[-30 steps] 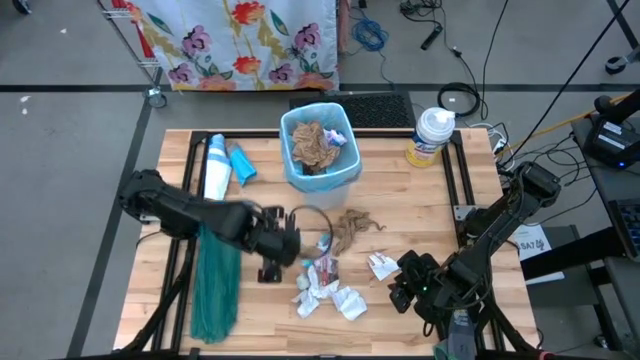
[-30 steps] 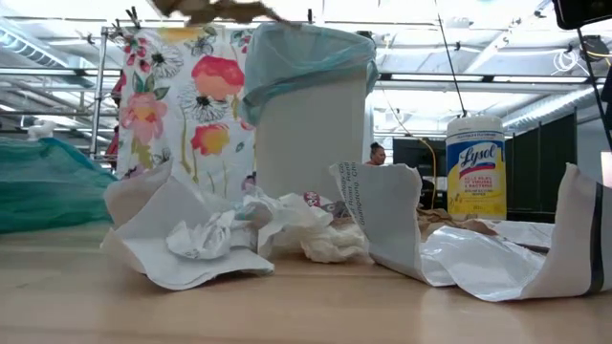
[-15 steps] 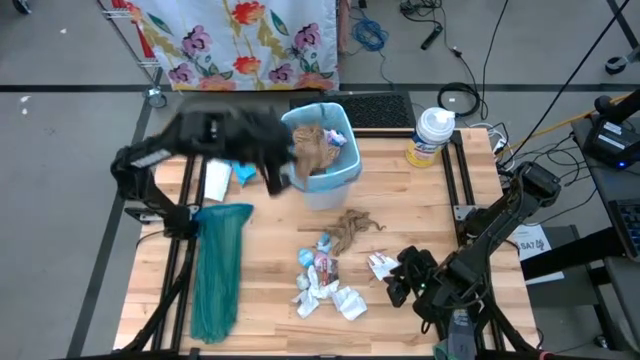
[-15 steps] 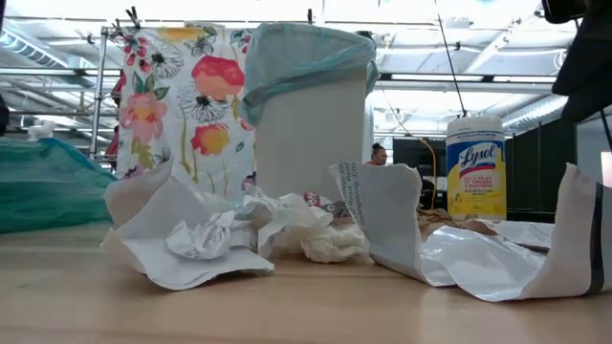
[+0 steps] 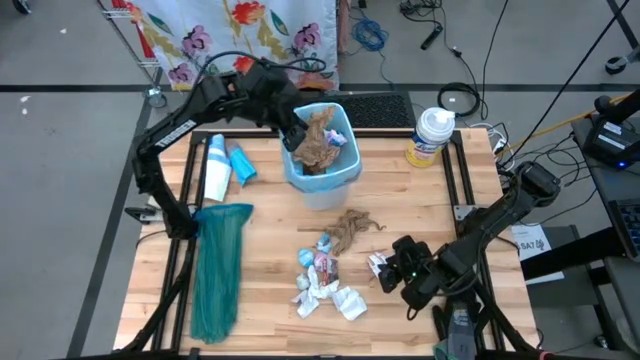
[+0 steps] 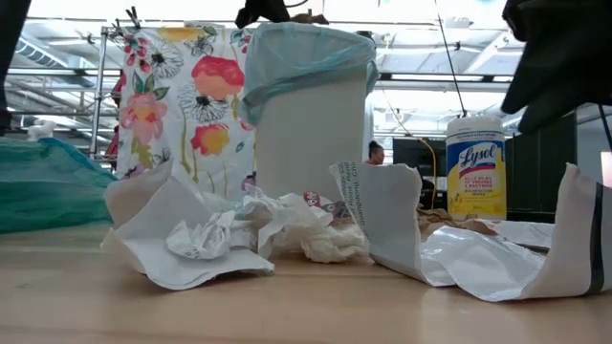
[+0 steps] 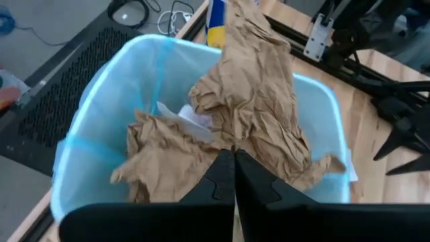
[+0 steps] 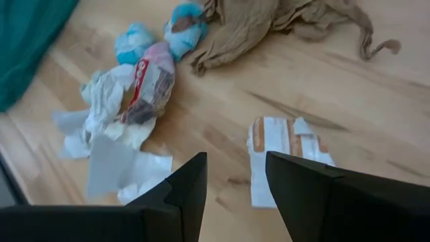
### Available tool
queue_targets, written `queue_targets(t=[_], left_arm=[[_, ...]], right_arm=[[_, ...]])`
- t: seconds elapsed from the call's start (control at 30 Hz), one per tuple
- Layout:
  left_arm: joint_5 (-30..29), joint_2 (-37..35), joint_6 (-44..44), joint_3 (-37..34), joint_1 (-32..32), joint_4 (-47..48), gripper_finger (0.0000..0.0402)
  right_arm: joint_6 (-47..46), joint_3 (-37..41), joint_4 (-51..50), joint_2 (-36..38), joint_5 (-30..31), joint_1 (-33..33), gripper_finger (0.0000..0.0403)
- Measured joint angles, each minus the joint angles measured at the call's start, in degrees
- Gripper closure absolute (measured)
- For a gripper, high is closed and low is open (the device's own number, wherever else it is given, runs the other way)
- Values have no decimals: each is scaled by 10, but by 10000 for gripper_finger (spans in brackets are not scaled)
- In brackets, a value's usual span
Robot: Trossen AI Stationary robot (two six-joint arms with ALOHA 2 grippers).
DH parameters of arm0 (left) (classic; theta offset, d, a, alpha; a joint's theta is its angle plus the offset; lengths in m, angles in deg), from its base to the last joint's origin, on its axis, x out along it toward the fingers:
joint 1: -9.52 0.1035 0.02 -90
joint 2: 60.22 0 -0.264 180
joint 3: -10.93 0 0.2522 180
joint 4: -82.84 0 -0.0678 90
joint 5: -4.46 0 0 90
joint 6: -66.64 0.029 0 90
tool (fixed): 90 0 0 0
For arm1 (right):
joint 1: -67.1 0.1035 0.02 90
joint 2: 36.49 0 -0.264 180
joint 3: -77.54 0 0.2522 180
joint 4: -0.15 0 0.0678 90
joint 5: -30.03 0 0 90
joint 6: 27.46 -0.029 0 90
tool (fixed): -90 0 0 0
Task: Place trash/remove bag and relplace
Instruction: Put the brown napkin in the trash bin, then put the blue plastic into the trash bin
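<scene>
The white bin with its pale blue bag (image 5: 296, 172) stands at the table's far middle, and brown paper lies inside it. My left gripper (image 5: 296, 130) hovers over the bin's mouth, shut on a crumpled brown paper (image 7: 255, 81). More trash lies in the table's middle: a brown paper (image 5: 350, 228), white scraps and pink and blue bits (image 5: 322, 278). My right gripper (image 8: 235, 185) is open, just above a torn white scrap (image 8: 285, 144) at the near right, with nothing between its fingers. My left gripper pinches a crumpled edge of the brown paper (image 7: 232, 142) between its two shut fingers. The fingers slant down from the table's left and far side. The paper reaches out past the fingertips over the bin's mouth, above the paper that lies inside.
A dark teal bag (image 5: 215, 275) lies along the near left. A white roll (image 5: 215, 165) and a blue one (image 5: 243, 163) lie left of the bin. A yellow wipes canister (image 5: 430, 135) stands at the far right. Black frame rails run along both table sides.
My left gripper has risen from the table's middle and swung toward the far edge, carrying the brown paper up to the bin's mouth. My right gripper has edged a little toward the white scrap, staying open.
</scene>
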Motion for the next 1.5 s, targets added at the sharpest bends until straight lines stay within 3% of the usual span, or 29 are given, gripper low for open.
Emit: queue_targets(t=[0.5,0.73,1.23,1.4,1.5], left_arm=[[0,20,33,0,2,-22,295],[-1,6,30,0,-14,21,281],[-93,-22,-52,-7,-244,39,281],[-134,-21,-117,-39,-315,42,281],[-136,-22,-200,-67,-347,42,281]], right_arm=[[5,0,-2,0,0,-39,259],[6,0,-7,0,0,-39,259],[34,0,-6,0,-26,-39,259],[59,0,-5,0,-50,-38,259],[64,0,-3,0,-50,-38,259]])
